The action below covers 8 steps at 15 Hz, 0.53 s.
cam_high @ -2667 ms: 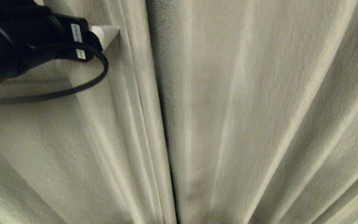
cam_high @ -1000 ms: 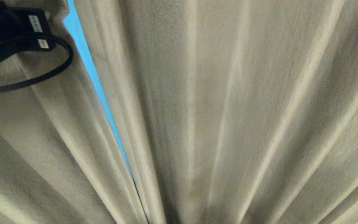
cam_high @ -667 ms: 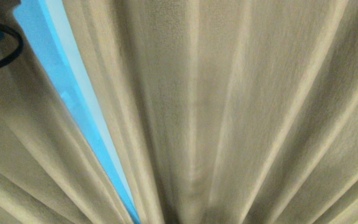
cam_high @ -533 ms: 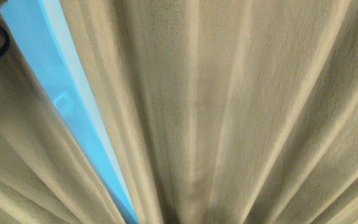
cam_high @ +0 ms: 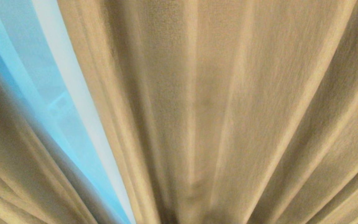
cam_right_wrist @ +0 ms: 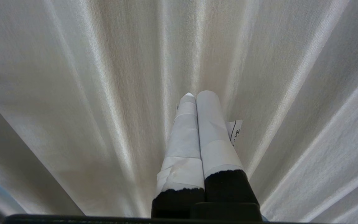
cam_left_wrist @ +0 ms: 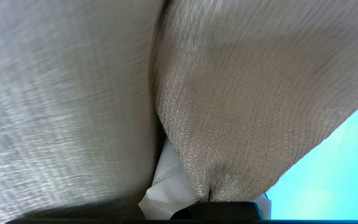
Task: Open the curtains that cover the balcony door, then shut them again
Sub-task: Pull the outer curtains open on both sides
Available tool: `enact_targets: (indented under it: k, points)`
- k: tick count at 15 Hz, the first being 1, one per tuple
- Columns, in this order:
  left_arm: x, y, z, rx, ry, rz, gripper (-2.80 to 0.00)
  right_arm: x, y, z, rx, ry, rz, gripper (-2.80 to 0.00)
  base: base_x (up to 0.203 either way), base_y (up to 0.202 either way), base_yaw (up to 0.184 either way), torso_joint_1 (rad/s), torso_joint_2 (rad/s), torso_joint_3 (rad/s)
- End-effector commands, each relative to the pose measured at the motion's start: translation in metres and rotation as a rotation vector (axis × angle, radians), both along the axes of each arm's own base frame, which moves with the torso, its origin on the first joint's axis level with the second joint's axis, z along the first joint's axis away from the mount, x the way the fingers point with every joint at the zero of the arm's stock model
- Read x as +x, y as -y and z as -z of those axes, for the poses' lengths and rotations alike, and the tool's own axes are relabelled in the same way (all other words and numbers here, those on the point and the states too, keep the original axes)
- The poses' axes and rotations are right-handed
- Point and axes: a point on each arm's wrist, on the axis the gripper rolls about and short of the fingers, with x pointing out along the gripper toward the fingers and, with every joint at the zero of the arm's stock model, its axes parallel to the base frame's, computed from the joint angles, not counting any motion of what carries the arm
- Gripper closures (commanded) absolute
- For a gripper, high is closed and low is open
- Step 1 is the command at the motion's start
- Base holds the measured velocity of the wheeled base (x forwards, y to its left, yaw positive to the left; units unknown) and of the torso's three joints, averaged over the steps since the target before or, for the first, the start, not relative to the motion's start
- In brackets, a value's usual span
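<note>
Now my left gripper [cam_left_wrist: 197, 199] is pinched tight on the curtains [cam_high: 216, 102], mid-opening. A bright gap [cam_high: 51, 102] shows at the frame's left; next I'd drag wider.

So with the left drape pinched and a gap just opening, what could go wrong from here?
1. The left end effector is shut on only a small pinch of the beige drape; the fabric could slip out mid-pull.
2. The sheer hangs across the gap, so the glass may stay covered.
3. The right end effector, shut and empty, points at the right drape, which hangs unopened and might be left that way.
</note>
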Motion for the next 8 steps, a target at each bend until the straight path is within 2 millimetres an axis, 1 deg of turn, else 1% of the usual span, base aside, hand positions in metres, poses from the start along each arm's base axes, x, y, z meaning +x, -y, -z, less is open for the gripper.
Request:
enact_targets:
  k: [1, 5, 8]
  points:
    - [0.004, -0.026, 0.004, -0.031, -0.008, -0.001, 0.00, 0.000, 0.000, 0.000, -0.001, -0.002, -0.001, 0.00, 0.000, 0.000, 0.000, 0.000, 0.00, 0.000]
    - [0.016, -0.081, 0.012, -0.109, -0.042, 0.044, 0.00, 0.000, 0.000, 0.000, -0.001, -0.001, -0.001, 0.00, 0.000, 0.000, 0.000, 0.000, 0.00, 0.000]
    - [0.024, -0.132, 0.013, -0.141, -0.063, 0.040, 0.00, 0.000, 0.000, 0.000, -0.001, -0.001, -0.001, 0.00, 0.000, 0.000, 0.000, 0.000, 0.00, 0.000]
